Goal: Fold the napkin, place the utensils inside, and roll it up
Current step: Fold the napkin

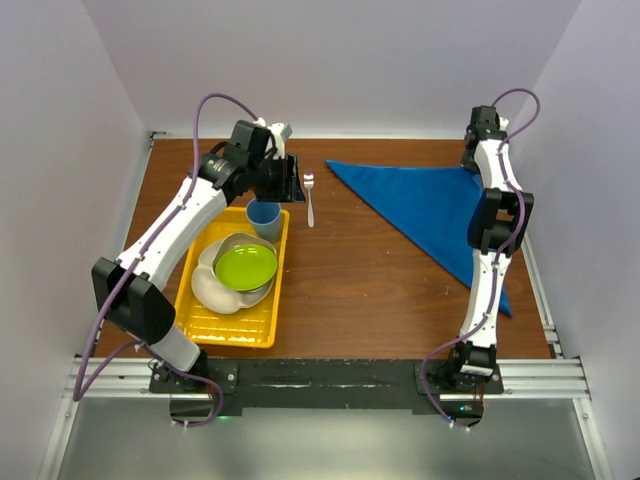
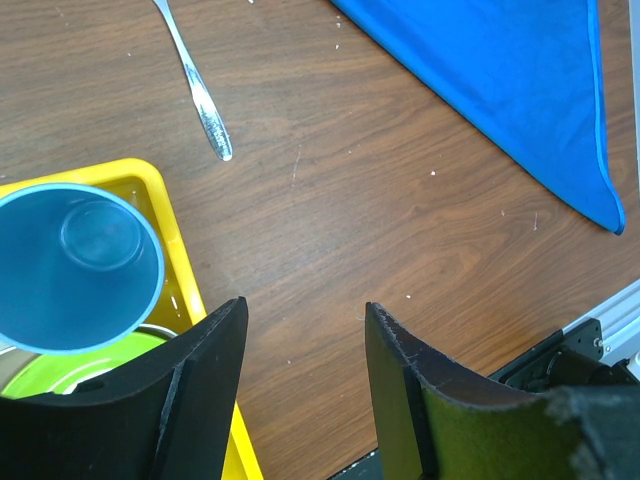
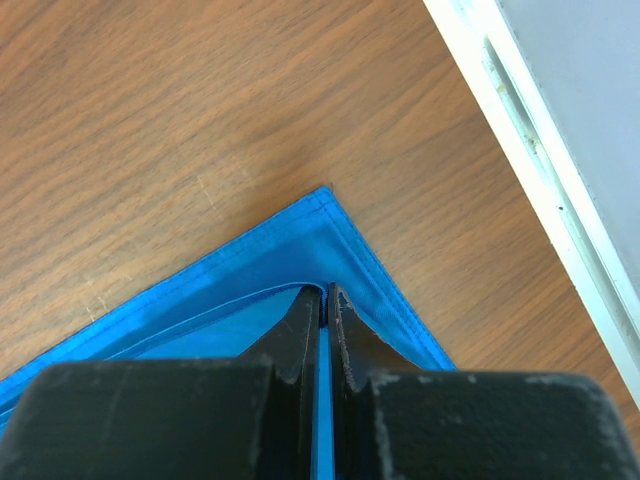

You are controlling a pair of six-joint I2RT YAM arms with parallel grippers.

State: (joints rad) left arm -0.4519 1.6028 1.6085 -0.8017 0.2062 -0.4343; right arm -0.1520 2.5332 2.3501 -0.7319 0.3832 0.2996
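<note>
Top external view: the napkin (image 1: 425, 205) lies on the right half of the wooden table (image 1: 370, 290), folded into a triangle, with one point toward the middle of the far edge and another reaching toward the near right side. The right gripper (image 1: 468, 163) is down at the napkin's far right corner. In the right wrist view its fingers (image 3: 300, 335) are pressed together with almost no gap, and the upper layer of the cloth is pinched between them, while the lower layer's hemmed corner lies flat on the wood just ahead of the tips.

The fork (image 1: 309, 198) lies on bare table between the napkin and the yellow tray (image 1: 210, 325), touching neither, with its tines toward the far wall. The left gripper (image 1: 290, 180) hovers just left of the fork, above the far end of the tray. Its jaws stand well apart and hold nothing; the left wrist view shows only wood between them.

A blue cup (image 1: 263, 218) stands upright at the tray's far end. Nearer the arms, a green plate (image 1: 245, 266) sits in a pale dish (image 1: 205, 285) inside the tray
</note>
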